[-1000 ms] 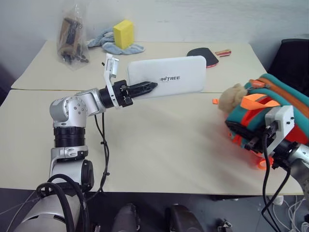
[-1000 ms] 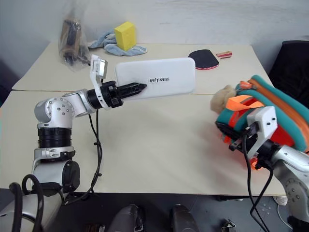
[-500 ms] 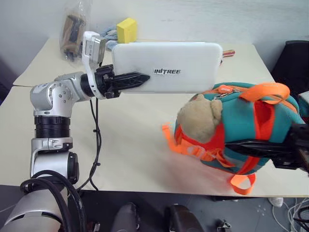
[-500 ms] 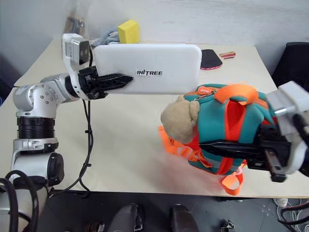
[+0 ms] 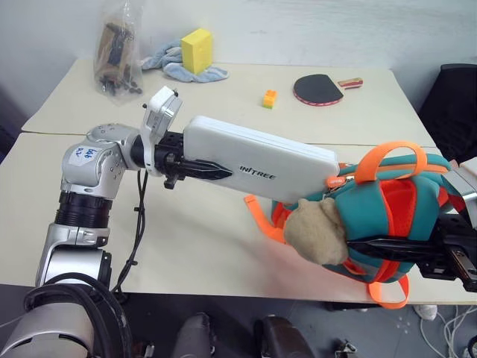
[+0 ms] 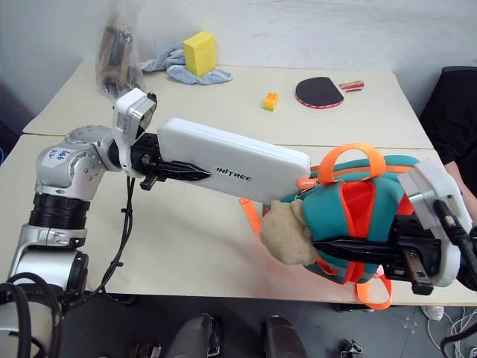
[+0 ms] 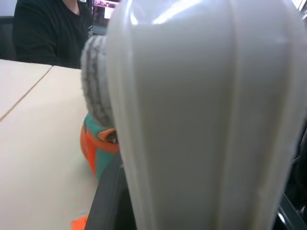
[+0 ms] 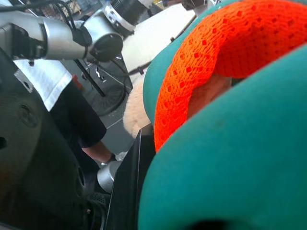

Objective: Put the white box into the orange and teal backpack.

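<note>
Two pale tables (image 5: 223,246) stand pushed together, with a thin line between them. A plain white wall (image 5: 298,30) is at the far side. A black chair (image 5: 453,97) sits on the right. The floor (image 5: 313,328) under the near edge is dark grey.
</note>
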